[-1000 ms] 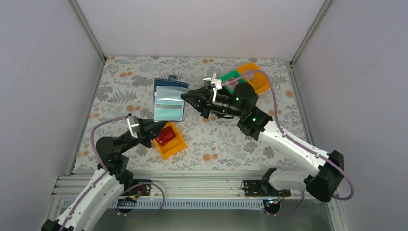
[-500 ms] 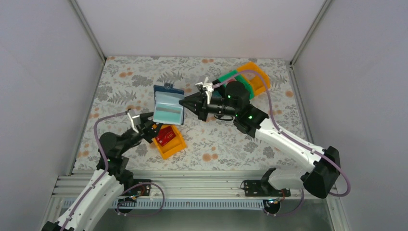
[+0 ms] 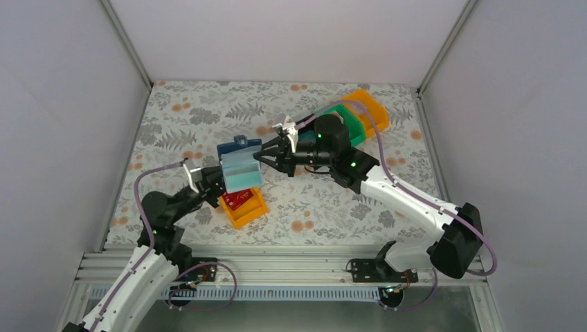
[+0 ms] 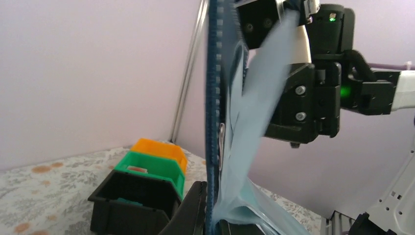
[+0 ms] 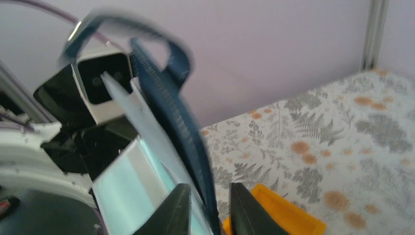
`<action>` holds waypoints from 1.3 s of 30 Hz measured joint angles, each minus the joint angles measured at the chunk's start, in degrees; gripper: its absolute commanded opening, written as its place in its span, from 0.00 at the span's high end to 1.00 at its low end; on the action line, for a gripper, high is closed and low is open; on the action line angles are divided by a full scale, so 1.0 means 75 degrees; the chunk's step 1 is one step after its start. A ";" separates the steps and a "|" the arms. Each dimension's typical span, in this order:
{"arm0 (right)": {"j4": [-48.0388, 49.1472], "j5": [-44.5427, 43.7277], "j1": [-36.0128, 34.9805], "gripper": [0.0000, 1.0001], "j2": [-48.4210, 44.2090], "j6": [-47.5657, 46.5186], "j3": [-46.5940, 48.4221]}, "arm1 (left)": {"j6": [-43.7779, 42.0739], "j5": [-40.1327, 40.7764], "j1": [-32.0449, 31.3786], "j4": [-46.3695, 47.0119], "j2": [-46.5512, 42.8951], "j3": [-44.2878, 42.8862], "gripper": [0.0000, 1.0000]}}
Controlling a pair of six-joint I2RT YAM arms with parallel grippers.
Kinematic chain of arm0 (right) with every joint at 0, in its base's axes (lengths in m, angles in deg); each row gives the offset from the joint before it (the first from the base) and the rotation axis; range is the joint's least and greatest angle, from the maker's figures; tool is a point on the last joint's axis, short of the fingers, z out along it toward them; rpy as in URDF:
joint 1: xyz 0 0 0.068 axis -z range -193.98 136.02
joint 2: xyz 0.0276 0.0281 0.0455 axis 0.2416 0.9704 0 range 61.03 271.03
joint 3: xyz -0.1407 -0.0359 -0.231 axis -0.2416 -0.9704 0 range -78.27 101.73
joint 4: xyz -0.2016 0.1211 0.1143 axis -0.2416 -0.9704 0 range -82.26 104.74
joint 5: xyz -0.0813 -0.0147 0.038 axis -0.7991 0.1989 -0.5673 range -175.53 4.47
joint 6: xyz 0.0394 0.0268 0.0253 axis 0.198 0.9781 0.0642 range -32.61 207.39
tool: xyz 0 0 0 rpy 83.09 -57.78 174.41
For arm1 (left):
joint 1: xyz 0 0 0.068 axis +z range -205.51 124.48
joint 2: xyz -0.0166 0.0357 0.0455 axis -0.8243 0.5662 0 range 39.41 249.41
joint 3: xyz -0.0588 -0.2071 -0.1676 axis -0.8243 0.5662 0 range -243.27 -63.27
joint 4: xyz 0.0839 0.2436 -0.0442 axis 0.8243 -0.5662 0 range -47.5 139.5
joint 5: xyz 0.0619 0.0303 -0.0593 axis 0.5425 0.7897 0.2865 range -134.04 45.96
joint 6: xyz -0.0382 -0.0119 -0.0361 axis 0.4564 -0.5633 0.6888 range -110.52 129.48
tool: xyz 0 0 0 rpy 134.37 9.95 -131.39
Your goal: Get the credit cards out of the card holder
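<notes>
1. The left arm (image 3: 156,221) rises from its base at the 7 o'clock corner of the table (image 3: 187,117). Its elbow is folded and its forearm is angled toward 1 o'clock.
2. The left gripper (image 3: 216,183) is pressed together on the lower edge of the card holder (image 3: 240,168). In the wrist view, the navy cover runs straight down between its fingers.
3. The card holder hangs clear of the table, a little to 9 o'clock of centre. It is open and roughly upright, its pale blue sleeves (image 4: 254,122) fanned out and blurred.
4. At the holder's 6 o'clock, the near orange bin (image 3: 250,213) sits on the table with a red credit card (image 3: 237,200) lying inside.
5. The right gripper (image 3: 257,156) meets the holder from 3 o'clock, its fingers opening at the cover's edge.
6. The right arm (image 3: 408,197) stretches in a long diagonal from its base at 5 o'clock toward 11 o'clock.
7. At the table's 2 o'clock, the black bin (image 4: 132,205), green bin (image 4: 156,169) and far orange bin (image 4: 159,147) stand in a touching row. The black one holds what may be a teal card (image 4: 120,199), too small to confirm.
</notes>
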 measured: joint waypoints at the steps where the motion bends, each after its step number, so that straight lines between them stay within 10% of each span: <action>1: -0.0245 -0.0137 -0.0006 0.57 -0.0003 -0.0125 0.0052 | -0.0055 0.0035 -0.0003 -0.0122 -0.0020 -0.0003 0.98; 6: -0.1606 -0.1530 -0.0041 0.38 -0.0195 -0.0685 0.0373 | -0.0143 0.0766 -0.0009 -0.1262 -0.0047 -0.0017 0.98; 25: -0.2838 -0.3966 -0.2882 0.54 0.0679 -0.2888 0.1061 | -0.0017 0.1985 0.0029 -0.2888 0.0184 -0.0035 0.98; 39: -0.2145 -0.6408 -0.3098 0.59 0.1343 -0.3754 0.0851 | -0.0009 0.1979 0.0050 -0.2879 0.0181 -0.0035 0.98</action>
